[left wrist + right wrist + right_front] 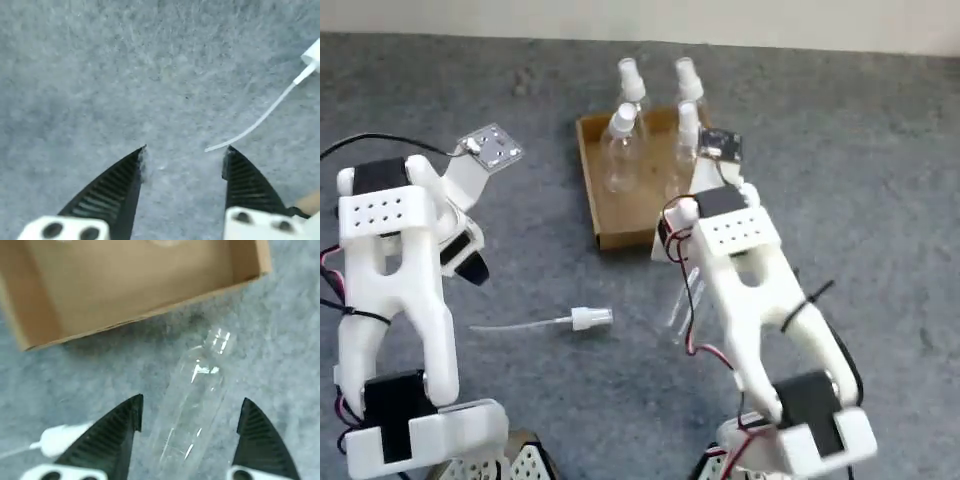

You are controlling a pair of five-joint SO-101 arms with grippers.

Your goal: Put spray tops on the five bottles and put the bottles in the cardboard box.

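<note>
Four capped bottles (623,150) are standing in the box (588,185); the fifth bottle (195,390) is lying just outside, under the right gripper (192,400), jaws spread. Meanwhile the left gripper (185,148), spread too, is hovering by the top (590,319). Right should be closing squarely mid-body, stopping any rolling.

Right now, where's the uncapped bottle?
In the right wrist view the bottle lies outside the cardboard box, under the right gripper, spray top beside it.
</note>
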